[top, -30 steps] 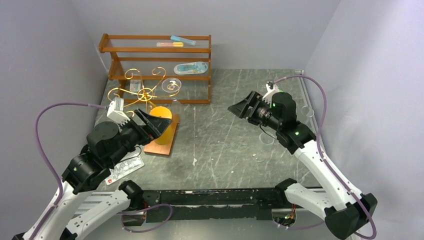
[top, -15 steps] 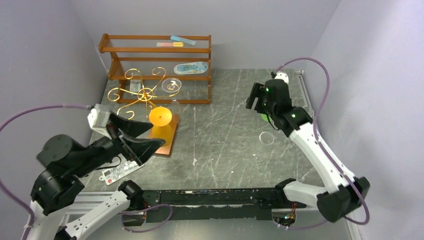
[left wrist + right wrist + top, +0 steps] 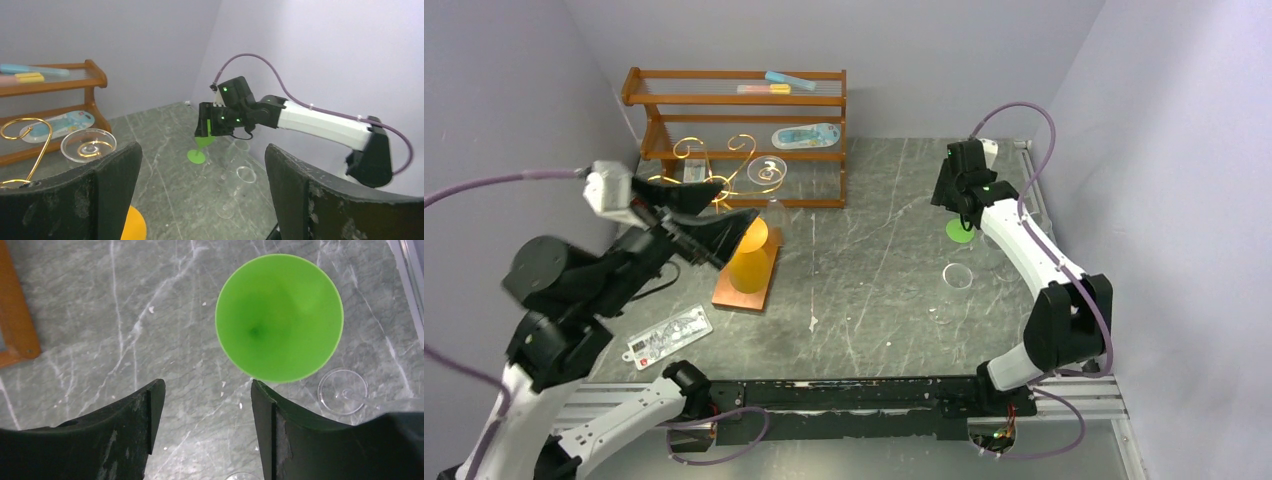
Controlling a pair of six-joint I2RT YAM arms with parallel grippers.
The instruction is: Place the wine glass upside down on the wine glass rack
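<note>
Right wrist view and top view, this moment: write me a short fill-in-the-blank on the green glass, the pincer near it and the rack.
The green wine glass stands ___ on the grey marbled table.
The right pincer hovers above that glass with its jaws ___ and nothing between them.
The gold wire glass rack with a copper-brown base stands on the ___ arm's side of the table.
Missing words: upright; open; left.
</note>
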